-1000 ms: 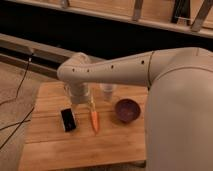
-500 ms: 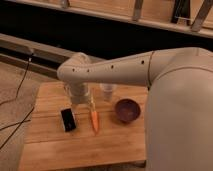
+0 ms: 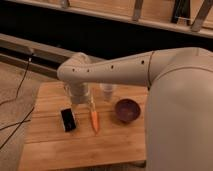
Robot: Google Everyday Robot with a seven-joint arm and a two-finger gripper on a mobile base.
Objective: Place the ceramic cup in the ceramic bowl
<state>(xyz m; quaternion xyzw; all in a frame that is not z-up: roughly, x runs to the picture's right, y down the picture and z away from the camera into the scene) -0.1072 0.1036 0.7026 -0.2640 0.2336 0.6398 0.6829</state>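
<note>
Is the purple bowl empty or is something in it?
Empty: the purple bowl shows only its dark inside. The gripper hangs to its left, near the black block.

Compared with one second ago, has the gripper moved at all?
No. The gripper hangs in the same spot, just behind the black block and left of the carrot. Its gap to the block looks unchanged.

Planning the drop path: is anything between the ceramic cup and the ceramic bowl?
Nothing visible. The ceramic cup stands beside the ceramic bowl, bare table between. The gripper is on the cup's other side, by the carrot.
</note>
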